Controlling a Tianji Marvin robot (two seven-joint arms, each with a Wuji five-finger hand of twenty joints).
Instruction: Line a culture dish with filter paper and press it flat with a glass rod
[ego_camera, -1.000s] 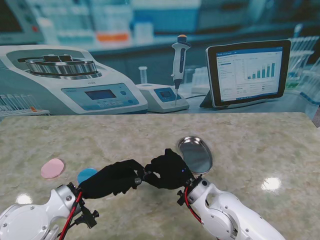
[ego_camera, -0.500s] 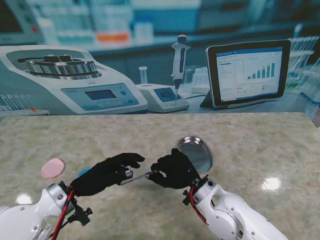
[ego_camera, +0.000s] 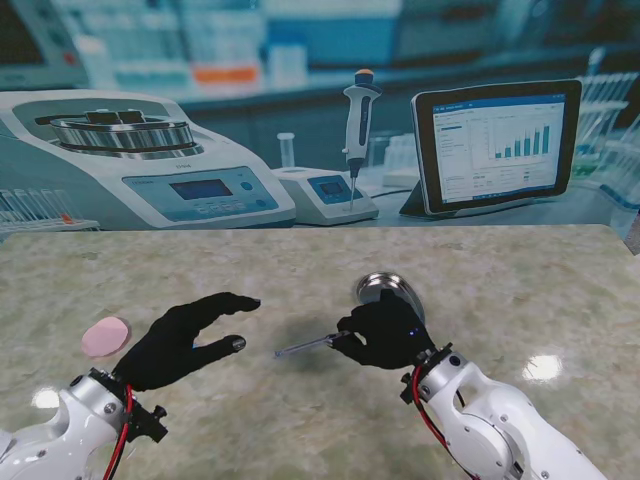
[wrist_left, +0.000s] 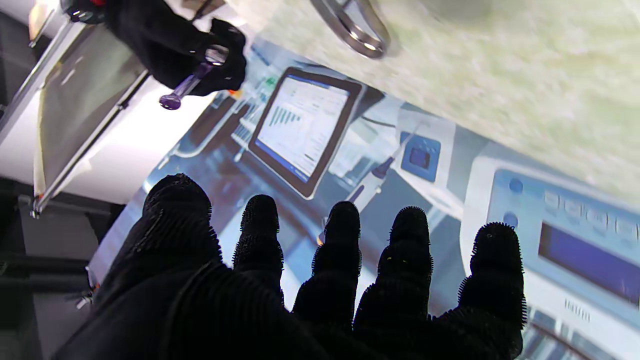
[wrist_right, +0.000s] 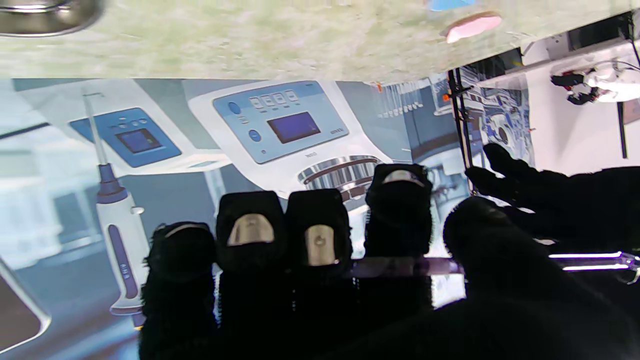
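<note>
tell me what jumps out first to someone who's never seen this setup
The two black gloved hands near me on the marble table: the right hand grips a thin glass rod pointing toward the open, empty left hand. Just beyond the right hand sits a shiny metal dish, and at far left lies a pink paper disc.

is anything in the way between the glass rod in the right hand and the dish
Nothing visible. The right hand holds the glass rod pointing left, away from the culture dish, which sits just beyond that hand. The left hand is open, off to the left.
</note>
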